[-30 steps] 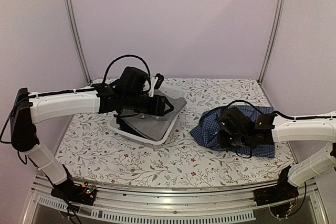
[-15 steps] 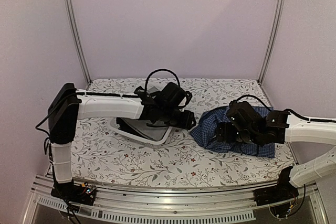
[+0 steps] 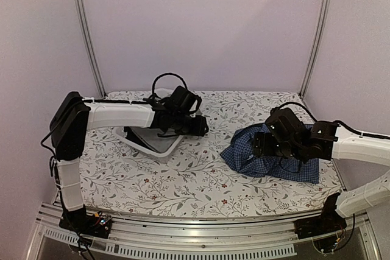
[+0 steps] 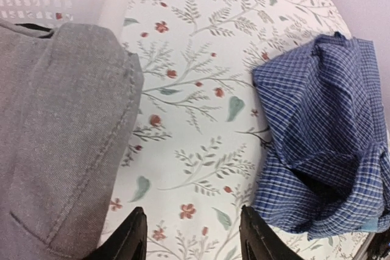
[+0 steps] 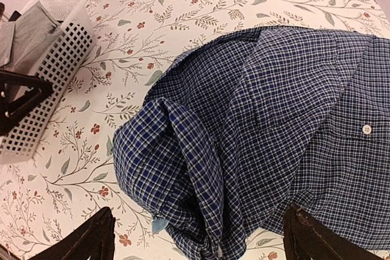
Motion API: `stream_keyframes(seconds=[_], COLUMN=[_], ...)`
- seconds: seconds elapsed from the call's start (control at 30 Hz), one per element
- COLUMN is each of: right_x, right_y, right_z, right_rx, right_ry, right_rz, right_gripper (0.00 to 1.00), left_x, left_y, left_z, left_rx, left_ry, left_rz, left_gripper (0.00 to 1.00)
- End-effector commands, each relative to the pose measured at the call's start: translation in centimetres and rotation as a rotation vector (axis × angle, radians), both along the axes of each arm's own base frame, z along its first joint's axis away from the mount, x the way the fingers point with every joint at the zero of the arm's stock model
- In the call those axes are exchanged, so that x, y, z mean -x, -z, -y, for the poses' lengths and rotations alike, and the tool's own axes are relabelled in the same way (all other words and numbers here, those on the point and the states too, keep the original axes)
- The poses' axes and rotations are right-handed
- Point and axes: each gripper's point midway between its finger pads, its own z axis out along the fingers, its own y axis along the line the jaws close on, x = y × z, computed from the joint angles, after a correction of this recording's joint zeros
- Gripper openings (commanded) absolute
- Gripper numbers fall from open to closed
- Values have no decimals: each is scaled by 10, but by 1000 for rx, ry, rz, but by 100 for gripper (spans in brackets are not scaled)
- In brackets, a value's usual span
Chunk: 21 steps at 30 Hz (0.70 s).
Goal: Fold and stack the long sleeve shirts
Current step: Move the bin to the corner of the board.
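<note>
The dark blue checked shirt (image 3: 271, 161) lies bunched on the right of the table, also seen in the right wrist view (image 5: 262, 132) and left wrist view (image 4: 323, 144). My right gripper (image 3: 268, 148) (image 5: 202, 238) hangs just above it, jaws wide open, with nothing between them. The grey shirt (image 4: 61, 138) (image 5: 24, 35) sits in and spills over a white mesh basket (image 3: 139, 144). My left gripper (image 3: 200, 127) (image 4: 195, 235) is open beside the grey cloth, over bare flowered tablecloth, holding nothing.
The white basket (image 5: 52, 83) stands tilted at mid-left, under the left arm. Flowered tablecloth (image 3: 195, 181) covers the table between basket and blue shirt. Metal frame posts (image 3: 85, 35) and lilac walls close in the back and sides.
My right gripper has opened and let go of the blue shirt, lifting slightly. The left arm swung right, then drew back left, and the basket shifted left with it.
</note>
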Motion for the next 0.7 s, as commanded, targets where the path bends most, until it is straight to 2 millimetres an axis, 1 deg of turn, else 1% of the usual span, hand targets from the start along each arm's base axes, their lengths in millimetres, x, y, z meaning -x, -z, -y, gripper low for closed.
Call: stream_keyframes(seconds=[0.0,0.03,0.07,0.1,0.23,0.43,0.57,0.67], right_x=[-10,-10,-12,-13,-15,-14,-13,-13], right_y=[-7,-6,-6,-6,-3,4,8,8], right_z=[-5,-6,-8,-10,-15,-16,-17,-17], right_rx=[0,-2,-8,-10,-9,-5,-10,-13], right_ry=[-10,-16,-19,-25,-41,-49,-53,-55], right_rz=[21,20,20,22,14,-2,-9,-8], right_gripper=[94,94,94,95,95,95,95,95], left_x=[-42,-50,-61,-70,-99,-134,-155,-173], left_y=[29,28,29,29,32,32,33,30], left_z=[-92,-101,-118,-129,-162,-199,-216,-226], left_rx=[-125,-118,-117,-115,-104,-79,-84,-83], left_ry=[-134,-145,-175,-191,-244,-306,-332,-353], left_rz=[-38,-33,-36,-38,-36,-42,-35,-22], left_gripper=[52,52,52,52,52,52,53,53])
